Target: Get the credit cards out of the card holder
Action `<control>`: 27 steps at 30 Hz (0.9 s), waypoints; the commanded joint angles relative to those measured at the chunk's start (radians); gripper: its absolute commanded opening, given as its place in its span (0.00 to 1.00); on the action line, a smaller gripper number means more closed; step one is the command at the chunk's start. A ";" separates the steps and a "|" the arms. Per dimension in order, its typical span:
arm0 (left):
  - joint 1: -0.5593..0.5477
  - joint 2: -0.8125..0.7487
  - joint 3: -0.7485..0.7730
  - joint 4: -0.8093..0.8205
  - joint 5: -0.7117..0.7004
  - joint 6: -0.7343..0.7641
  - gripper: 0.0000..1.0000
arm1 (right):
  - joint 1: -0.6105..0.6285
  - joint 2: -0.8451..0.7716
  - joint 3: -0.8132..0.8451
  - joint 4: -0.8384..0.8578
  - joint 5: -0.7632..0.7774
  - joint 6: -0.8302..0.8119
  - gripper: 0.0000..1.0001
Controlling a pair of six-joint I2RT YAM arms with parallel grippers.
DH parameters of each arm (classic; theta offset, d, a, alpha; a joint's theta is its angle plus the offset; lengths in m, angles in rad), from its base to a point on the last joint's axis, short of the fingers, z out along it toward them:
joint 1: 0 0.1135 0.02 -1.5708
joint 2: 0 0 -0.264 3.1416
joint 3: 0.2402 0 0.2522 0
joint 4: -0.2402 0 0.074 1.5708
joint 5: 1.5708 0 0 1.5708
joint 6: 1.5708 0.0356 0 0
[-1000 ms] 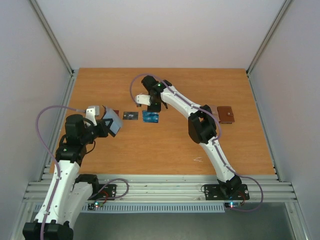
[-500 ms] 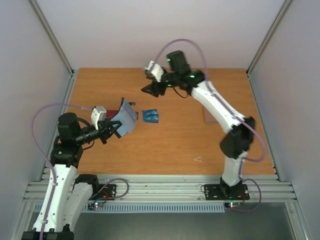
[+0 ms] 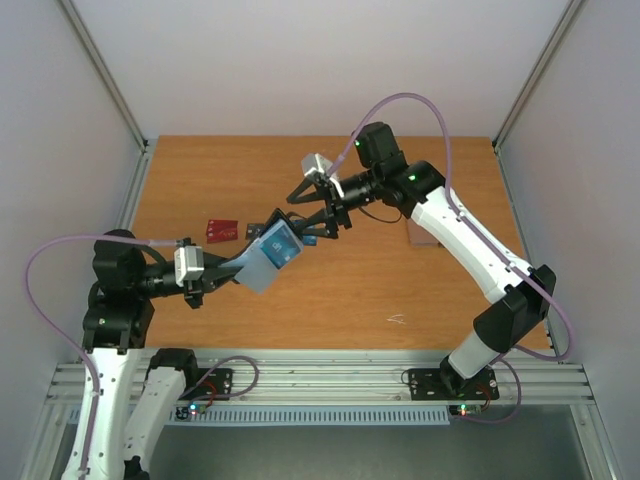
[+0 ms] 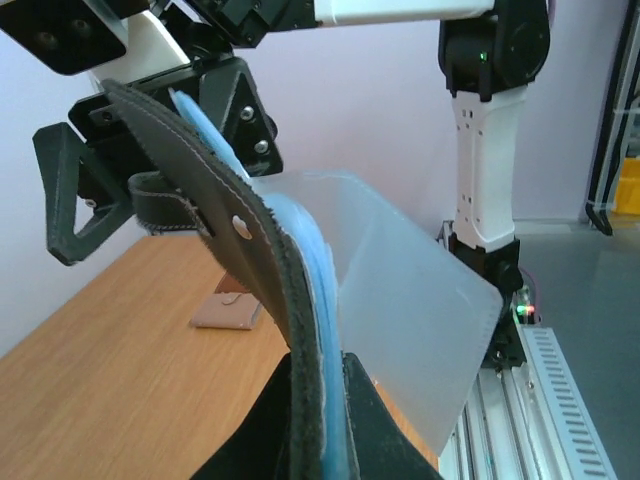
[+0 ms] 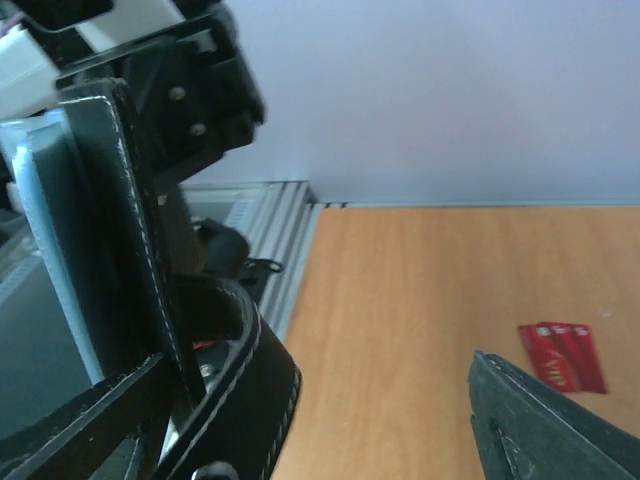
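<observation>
Your left fingers [image 3: 222,272] are clamped on the card holder [image 3: 255,270], raised above the worktop [image 3: 350,290], while your right fingers [image 3: 306,214] stand wide just beside its top edge. Dark red cards [image 3: 222,230] already lie out, but a blue card [image 3: 281,245] shows in a pocket, so I judge the job partly done.

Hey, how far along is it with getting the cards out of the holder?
Partly done: dark red cards already lie on the table. In hand: the left gripper, shut, holds the card holder up, and the open right gripper hovers at its top edge. Left: a blue card still sits in a pocket.
</observation>
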 commanded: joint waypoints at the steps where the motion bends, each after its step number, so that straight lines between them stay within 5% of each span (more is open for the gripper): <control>1: 0.005 -0.008 0.037 -0.125 0.013 0.203 0.00 | 0.035 -0.052 -0.008 -0.133 -0.091 -0.066 0.82; 8: 0.005 -0.018 0.041 -0.211 -0.062 0.236 0.00 | 0.082 -0.055 0.014 -0.292 -0.101 -0.164 0.74; 12: 0.005 -0.014 0.023 -0.153 -0.243 0.082 0.00 | 0.091 -0.057 -0.004 -0.248 -0.066 -0.079 0.29; 16: 0.005 0.007 0.031 -0.188 -0.394 -0.104 0.00 | 0.092 -0.060 -0.077 -0.071 0.029 0.138 0.03; 21: -0.003 0.033 0.005 -0.217 -0.618 -0.331 0.01 | 0.094 -0.020 -0.170 0.135 0.218 0.434 0.01; 24: -0.017 0.096 0.008 -0.297 -0.831 -0.469 0.05 | 0.095 0.048 -0.185 0.170 0.371 0.580 0.01; 27: -0.031 0.219 0.014 -0.301 -0.892 -0.529 0.00 | 0.096 0.160 -0.164 0.176 0.410 0.709 0.01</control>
